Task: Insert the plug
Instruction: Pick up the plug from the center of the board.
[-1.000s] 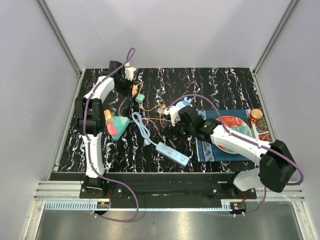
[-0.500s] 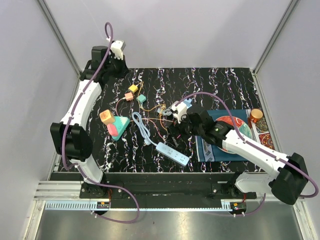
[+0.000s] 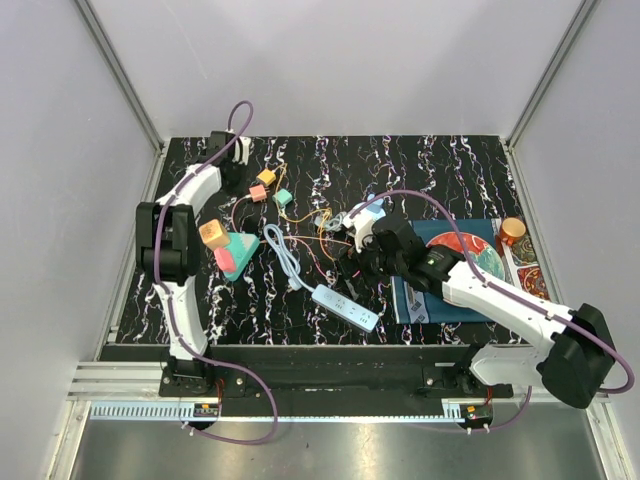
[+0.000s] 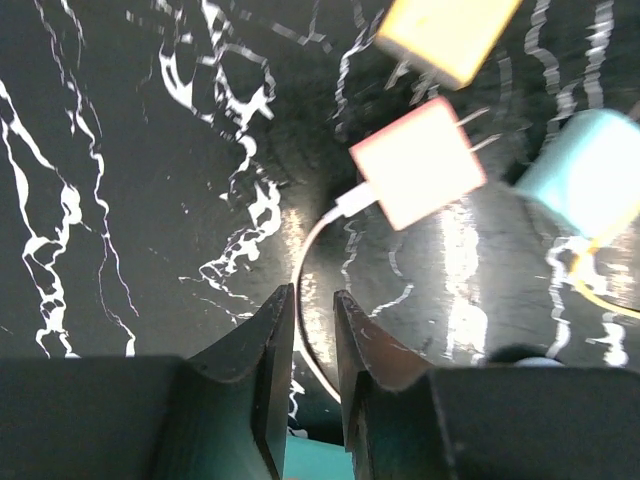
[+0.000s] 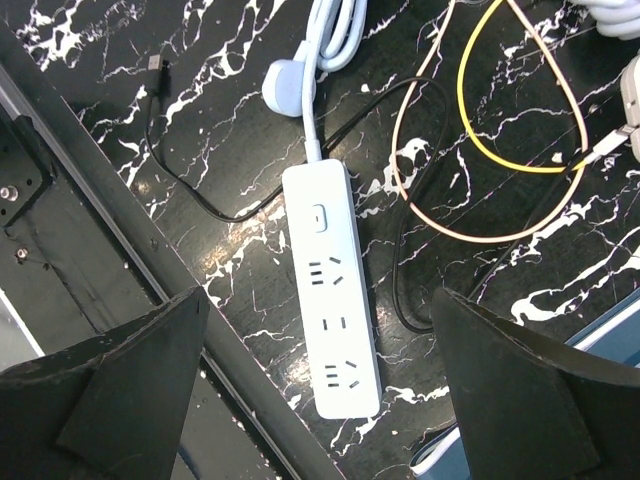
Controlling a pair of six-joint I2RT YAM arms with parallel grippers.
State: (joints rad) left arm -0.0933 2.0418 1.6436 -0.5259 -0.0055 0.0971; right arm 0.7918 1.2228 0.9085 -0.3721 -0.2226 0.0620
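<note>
Finding: the right hand (image 3: 352, 268) stands wide and empty, hanging over the white power strip (image 5: 332, 330), which lies flat near the front edge of the black marbled desk (image 4: 120, 150); three socket groups face upward, all vacant. The left hand (image 4: 313, 292) is at the far left corner of the desk, narrowed to a slit with nothing seen gripped; a thin white cable (image 4: 305, 250) shows on the desk below the slit. That cable runs to the pink plug (image 4: 418, 163), which lies just beyond the fingertips, between a yellow plug (image 4: 445, 35) and a teal plug (image 4: 585, 175), well apart from the strip; two metal prongs project from its right side. Which of the plugs is meant cannot be told; the pink one is nearest the left hand. Assessment: the plug looks like a small, light, rigid plastic cube with smooth faces, so likely to slip or twist under a shallow grip; the trailing cable is soft and will drag or tip it when lifted; the prongs are thin and should not be squeezed. Recommended hold: across two opposite flat faces, clear of both the prongs and the cable root. The strip also appears light and may slide when the plug is pressed in; bracing is advisable.
</note>
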